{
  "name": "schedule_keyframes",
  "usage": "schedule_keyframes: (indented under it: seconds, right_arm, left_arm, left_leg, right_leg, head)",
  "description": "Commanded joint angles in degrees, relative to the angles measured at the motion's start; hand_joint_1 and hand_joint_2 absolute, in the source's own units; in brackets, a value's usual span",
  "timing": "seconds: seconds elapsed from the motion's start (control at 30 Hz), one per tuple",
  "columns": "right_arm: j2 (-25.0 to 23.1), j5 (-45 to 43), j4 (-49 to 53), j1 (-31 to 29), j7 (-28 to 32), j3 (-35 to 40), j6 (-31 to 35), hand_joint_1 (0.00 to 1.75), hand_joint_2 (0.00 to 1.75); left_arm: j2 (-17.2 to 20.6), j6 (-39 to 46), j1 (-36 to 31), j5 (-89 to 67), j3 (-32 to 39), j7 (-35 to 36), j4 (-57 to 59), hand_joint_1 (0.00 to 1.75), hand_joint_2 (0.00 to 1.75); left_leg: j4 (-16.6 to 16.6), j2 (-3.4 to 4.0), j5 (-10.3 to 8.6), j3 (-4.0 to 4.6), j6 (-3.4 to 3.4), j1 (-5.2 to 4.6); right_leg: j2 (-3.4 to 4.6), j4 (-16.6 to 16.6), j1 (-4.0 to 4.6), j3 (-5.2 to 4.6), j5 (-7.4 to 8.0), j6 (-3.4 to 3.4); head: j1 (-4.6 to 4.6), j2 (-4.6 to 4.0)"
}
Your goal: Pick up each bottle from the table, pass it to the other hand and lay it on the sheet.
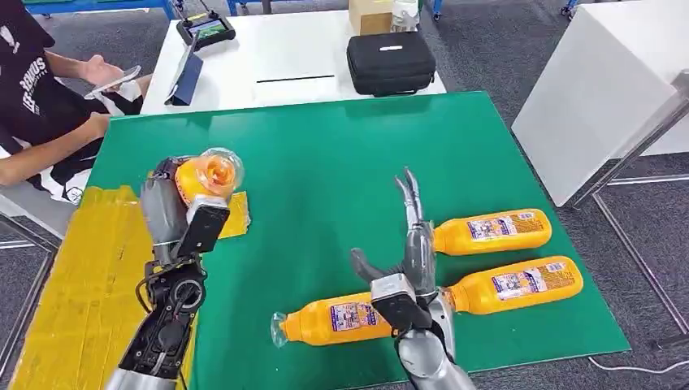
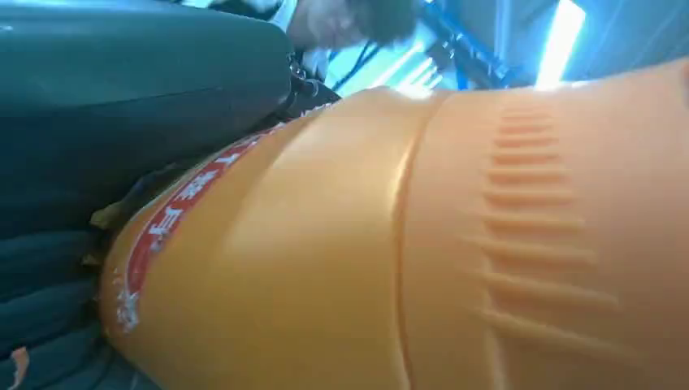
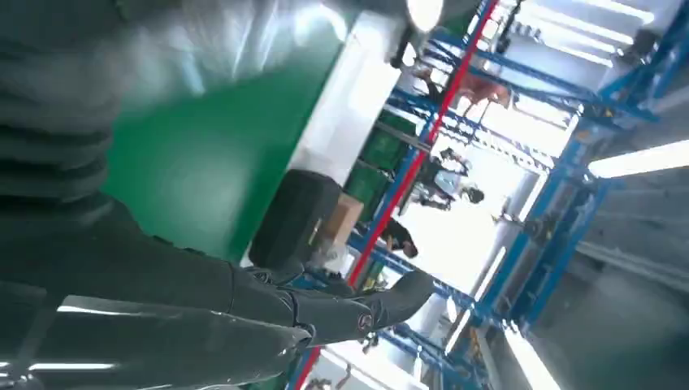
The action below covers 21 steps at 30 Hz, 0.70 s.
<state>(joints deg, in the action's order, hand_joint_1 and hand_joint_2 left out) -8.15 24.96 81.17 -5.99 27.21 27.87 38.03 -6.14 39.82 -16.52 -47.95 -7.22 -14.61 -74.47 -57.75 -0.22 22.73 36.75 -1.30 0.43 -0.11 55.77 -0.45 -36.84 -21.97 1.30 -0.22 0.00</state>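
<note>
The left hand [image 1: 166, 207] grips an orange bottle [image 1: 210, 175] high above the table. The right hand [image 1: 410, 252] hovers empty, fingers spread, over three orange bottles [image 1: 496, 231] lying on the green mat [image 1: 325, 154].

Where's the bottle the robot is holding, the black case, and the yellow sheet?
held bottle [image 1: 210, 174]: head view, on its clear rounded end above the left hand.
black case [image 1: 391, 62]: head view, middle of its lid.
yellow sheet [image 1: 89, 276]: head view, bare middle part.
</note>
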Motion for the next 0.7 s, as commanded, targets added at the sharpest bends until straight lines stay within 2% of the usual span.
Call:
schedule_keyframes:
  seconds: [0.03, 0.07, 0.1, 0.13, 0.17, 0.2, 0.23, 0.33, 0.6, 0.67, 0.7]
  right_arm:
    - [0.78, 2.59, 5.61, 1.48, -1.25, -4.63, -0.84, 0.00, 0.00]
    - [0.75, 4.29, 5.30, 1.37, -2.24, -4.69, -0.51, 0.00, 0.00]
    - [0.73, 5.07, 5.39, 1.33, -2.63, -4.77, -0.28, 0.00, 0.00]
    - [0.69, 5.18, 5.51, 1.37, -2.79, -4.93, -0.12, 0.00, 1.75]
    - [0.74, 5.24, 5.86, 1.48, -2.84, -5.15, 0.06, 0.00, 1.75]
    - [0.73, 6.21, 6.58, 1.94, -3.39, -5.81, 0.90, 0.00, 1.75]
    - [0.87, 6.34, 7.07, 2.17, -3.53, -5.97, 0.87, 0.00, 1.75]
    - [1.62, 10.75, 7.84, 2.85, -6.58, -6.39, -0.57, 0.00, 1.75]
    - [1.77, 12.74, 7.93, 3.37, -7.66, -6.51, -1.40, 0.00, 1.75]
    - [2.07, 14.68, 8.60, 4.10, -8.95, -6.47, -2.83, 0.00, 1.75]
    - [2.38, 19.64, 9.62, 5.29, -12.07, -6.70, -6.65, 0.00, 1.75]
  left_arm:
    - [0.58, -0.60, -4.33, -37.54, 6.81, 17.20, 9.84, 1.75, 1.75]
    - [3.24, -1.88, -4.69, -42.05, 4.21, 22.94, 10.45, 1.75, 1.75]
    - [8.64, -5.59, -5.98, -42.05, -5.50, 33.69, 11.16, 1.75, 1.75]
    - [9.13, -7.05, -6.36, -42.05, -7.58, 36.19, 11.54, 1.75, 1.75]
    - [12.35, -10.67, -7.96, -42.05, -12.91, 42.43, 12.63, 1.75, 1.75]
    - [12.24, -15.39, -8.71, -42.05, -15.43, 46.17, 14.09, 1.75, 1.75]
    - [12.23, -15.16, -8.77, -42.05, -15.34, 46.04, 14.51, 1.75, 1.75]
    - [10.31, -22.04, -8.53, -42.05, -11.69, 45.39, 16.90, 1.75, 1.75]
    - [9.80, -25.00, -7.73, -42.05, -9.87, 45.12, 16.98, 1.75, 1.75]
    - [9.66, -27.59, -7.17, -42.05, -8.66, 45.27, 17.21, 1.75, 1.75]
    - [9.29, -32.65, -6.42, -42.05, -6.23, 45.79, 17.80, 1.75, 1.75]
  left_leg:
    - [0.02, -0.03, 0.08, -0.24, 0.05, 0.01]
    - [0.00, -0.04, 0.15, -0.39, 0.07, 0.02]
    - [0.03, -0.07, 0.09, -0.29, 0.05, 0.00]
    - [0.05, 0.00, 0.04, -0.19, 0.04, 0.01]
    - [0.03, -0.12, 0.08, -0.31, 0.08, 0.04]
    - [0.02, -0.18, 0.04, -0.22, 0.06, 0.03]
    - [0.00, -0.16, 0.09, -0.31, 0.08, 0.04]
    - [0.04, -0.11, 0.08, -0.37, 0.07, 0.04]
    - [-0.02, -0.01, 0.15, -0.40, 0.07, 0.06]
    - [-0.01, -0.03, 0.15, -0.42, 0.09, 0.05]
    - [0.01, -0.03, 0.11, -0.35, 0.08, 0.02]
  right_leg:
    - [-0.03, 0.00, 0.01, 0.25, -0.10, -0.04]
    - [-0.05, 0.02, 0.02, 0.39, -0.17, -0.05]
    - [-0.08, 0.00, 0.01, 0.29, -0.12, -0.03]
    - [0.00, -0.03, 0.01, 0.16, -0.04, -0.03]
    - [-0.13, 0.01, 0.04, 0.32, -0.14, -0.06]
    - [-0.19, 0.03, 0.03, 0.24, -0.12, -0.05]
    - [-0.17, 0.05, 0.04, 0.32, -0.16, -0.07]
    - [-0.12, 0.00, 0.03, 0.33, -0.14, -0.06]
    - [-0.02, 0.02, 0.05, 0.40, -0.18, -0.04]
    - [-0.04, 0.02, 0.05, 0.43, -0.19, -0.06]
    - [-0.03, 0.01, 0.03, 0.35, -0.16, -0.05]
  head:
    - [-0.04, 0.00]
    - [-0.02, 0.00]
    - [-0.02, 0.00]
    - [-0.04, 0.00]
    - [0.00, 0.00]
    - [-0.02, 0.00]
    - [-0.02, 0.00]
    - [-0.02, 0.00]
    - [-0.02, 0.00]
    - [-0.02, 0.00]
    - [-0.02, 0.00]
